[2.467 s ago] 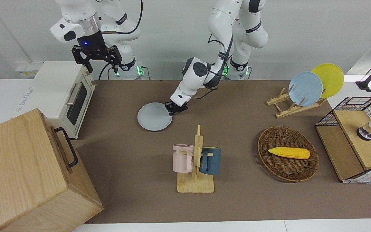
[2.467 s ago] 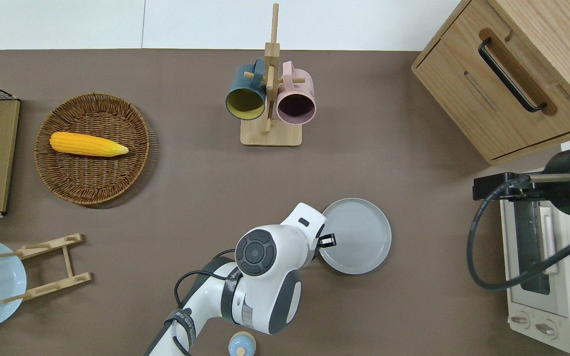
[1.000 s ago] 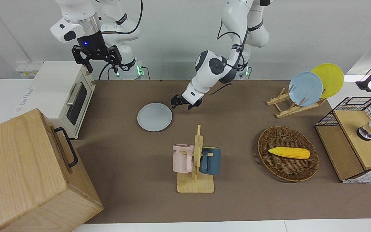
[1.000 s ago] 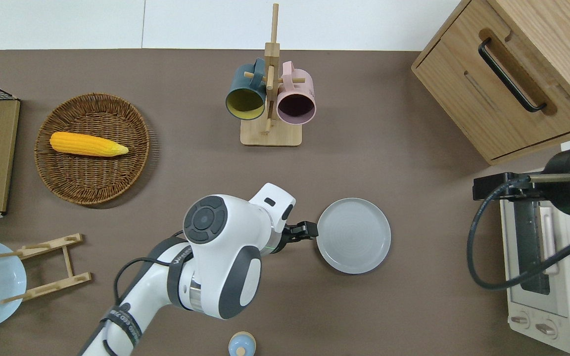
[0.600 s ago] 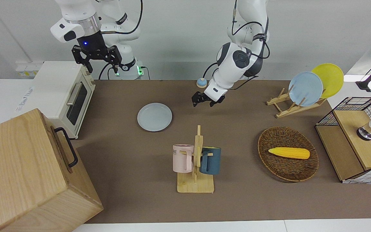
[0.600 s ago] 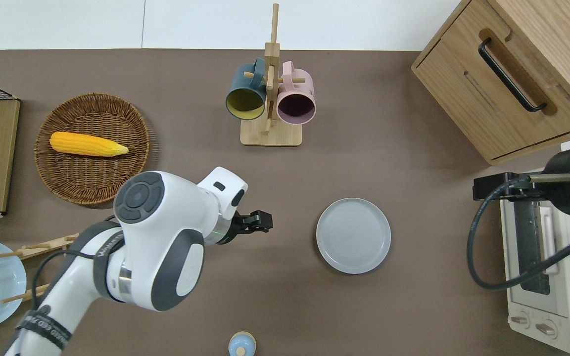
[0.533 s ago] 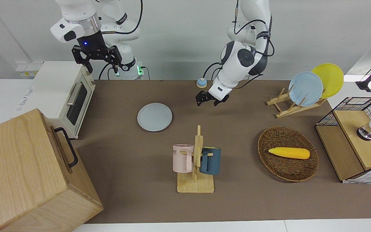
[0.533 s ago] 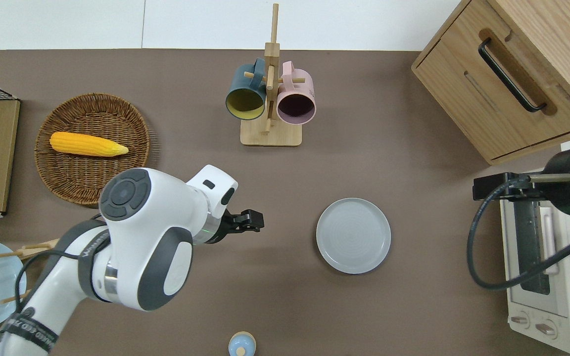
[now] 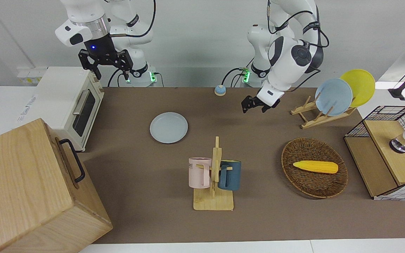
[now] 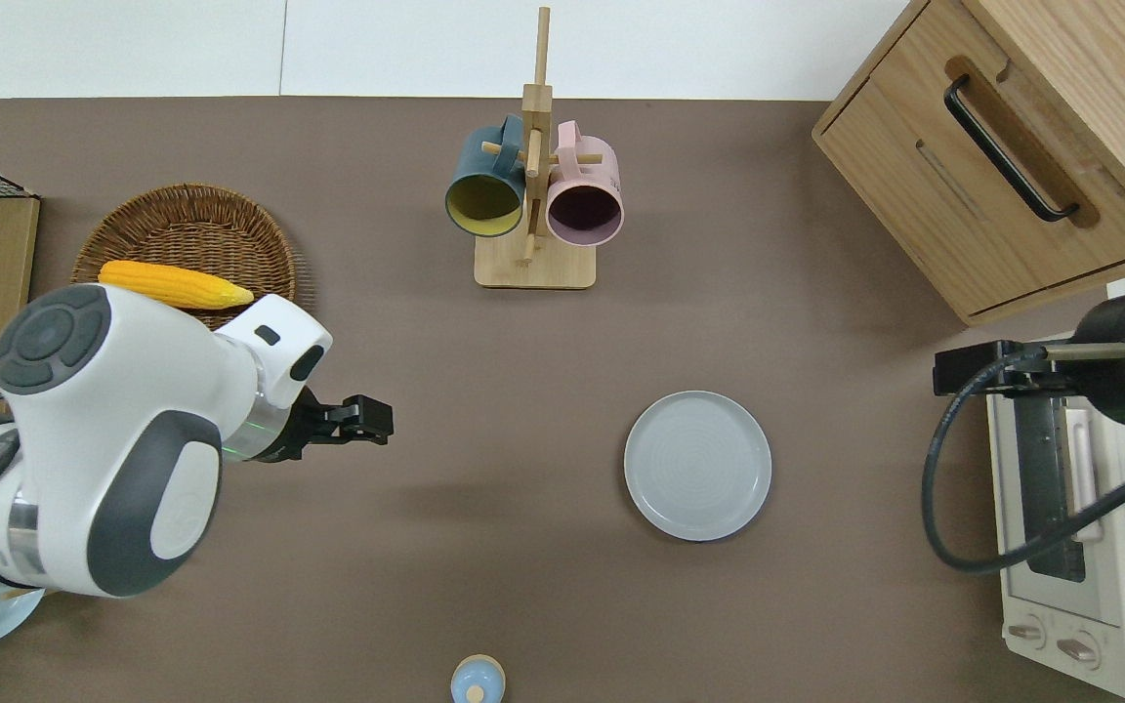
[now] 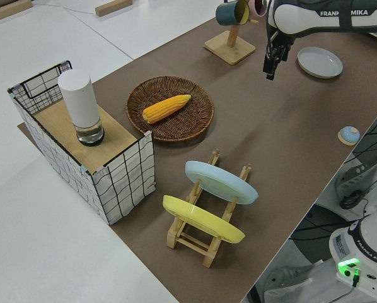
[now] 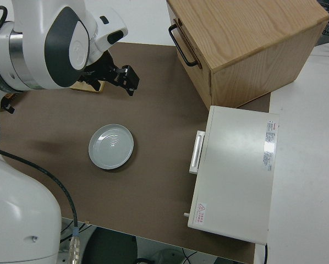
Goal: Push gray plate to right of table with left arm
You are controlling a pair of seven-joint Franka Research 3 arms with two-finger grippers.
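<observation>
The gray plate (image 9: 168, 127) lies flat on the brown table (image 9: 258, 218), nearer to the robots than the mug rack and toward the right arm's end. It also shows in the overhead view (image 10: 697, 465) and the right side view (image 12: 111, 146). My left gripper (image 9: 254, 109) is open and empty. It hangs in the air over bare table beside the wicker basket, well apart from the plate, as the overhead view (image 10: 379, 421) shows. The right arm is parked, its gripper (image 9: 111, 74) open.
A wooden mug rack (image 9: 214, 175) holds a pink and a teal mug. A wicker basket (image 9: 314, 182) holds a corn cob. A dish rack (image 9: 315, 117) holds sky-blue and yellow plates. A toaster oven (image 9: 72, 102), a wooden cabinet (image 9: 30, 189) and a small blue bell (image 9: 219, 90) also stand here.
My left gripper has left the plate's rim, risen, and swung away toward the left arm's end of the table. The plate has stayed where it was. The right arm has not moved.
</observation>
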